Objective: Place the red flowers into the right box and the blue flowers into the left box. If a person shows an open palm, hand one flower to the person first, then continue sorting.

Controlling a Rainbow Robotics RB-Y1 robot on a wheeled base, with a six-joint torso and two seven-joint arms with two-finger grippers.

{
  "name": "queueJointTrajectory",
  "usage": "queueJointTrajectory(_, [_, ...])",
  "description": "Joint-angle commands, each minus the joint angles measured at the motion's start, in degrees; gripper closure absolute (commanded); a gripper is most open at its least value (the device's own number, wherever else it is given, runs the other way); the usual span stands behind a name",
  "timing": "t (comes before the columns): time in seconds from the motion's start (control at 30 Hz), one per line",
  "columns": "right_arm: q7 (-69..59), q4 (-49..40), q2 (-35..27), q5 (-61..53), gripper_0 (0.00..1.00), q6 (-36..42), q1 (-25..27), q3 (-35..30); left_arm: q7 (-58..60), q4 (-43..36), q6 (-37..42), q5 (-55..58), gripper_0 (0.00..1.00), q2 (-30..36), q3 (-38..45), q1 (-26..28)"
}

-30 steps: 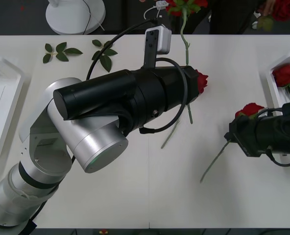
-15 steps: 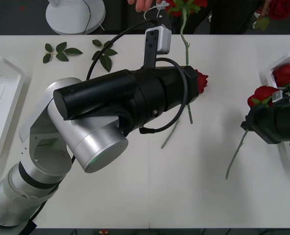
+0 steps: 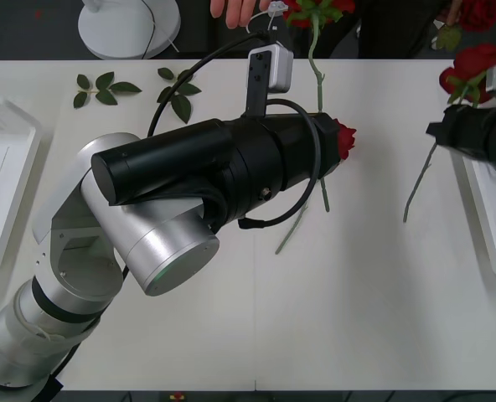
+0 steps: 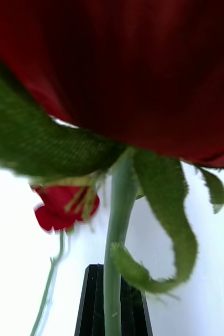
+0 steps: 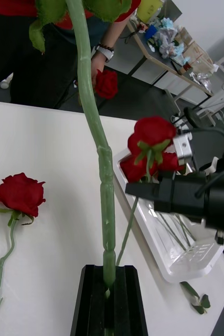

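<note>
My left gripper (image 5: 109, 281) is shut on the green stem of a red flower (image 3: 315, 46) held out over the table's far edge, where a person's hand (image 3: 235, 8) shows. My right gripper (image 4: 112, 307) is shut on the stem of another red flower (image 3: 470, 65), raised above the far end of the right box (image 3: 485, 219). More red flowers (image 5: 138, 168) lie in that box. One red flower (image 3: 345, 139) lies on the table beside the left arm. The left box (image 3: 1, 188) sits at the far left. The blue flowers are out of view.
Loose green leaf sprigs (image 3: 104, 87) lie near the table's far left edge. A white round stand (image 3: 131, 25) is behind the table. The person holds another red rose (image 5: 106, 84) beyond the far right corner. The left arm (image 3: 206, 176) spans the table's middle.
My right gripper lifted its red flower off the table and carried it back and right, over the right box. A person's hand came into view at the far edge. The left arm stayed still.
</note>
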Motion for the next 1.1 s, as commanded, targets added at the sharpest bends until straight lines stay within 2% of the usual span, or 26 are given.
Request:
queueJointTrajectory(0.03, [11.22, 4.22, 2.12, -0.57, 1.00, -1.40, -9.67, -2.09, -0.09, -0.90, -0.90, -0.57, 1.00, -1.52, -0.64, -1.17])
queueJointTrajectory(0.33, [24.93, 10.37, 6.96, -1.19, 1.00, -5.97, -23.64, -2.18, -0.09, -0.90, -0.90, -0.57, 1.00, -1.52, -0.64, -1.17])
queueJointTrajectory(0.6, [34.68, 13.36, 10.47, -1.63, 1.00, -9.31, -33.92, -2.18, -0.09, -0.90, -0.90, -0.57, 1.00, -1.52, -0.64, -1.17])
queueJointTrajectory(0.9, [37.85, 13.45, 14.60, -3.30, 1.00, -14.58, -40.60, -2.18, -0.09, -0.90, -0.90, -0.57, 1.00, -1.52, -0.64, -1.17])
queueJointTrajectory(1.1, [38.99, 13.63, 17.42, -2.68, 1.00, -14.76, -44.65, -1.92, -0.09, -0.90, -0.90, -0.57, 1.00, -1.52, -0.64, -1.17])
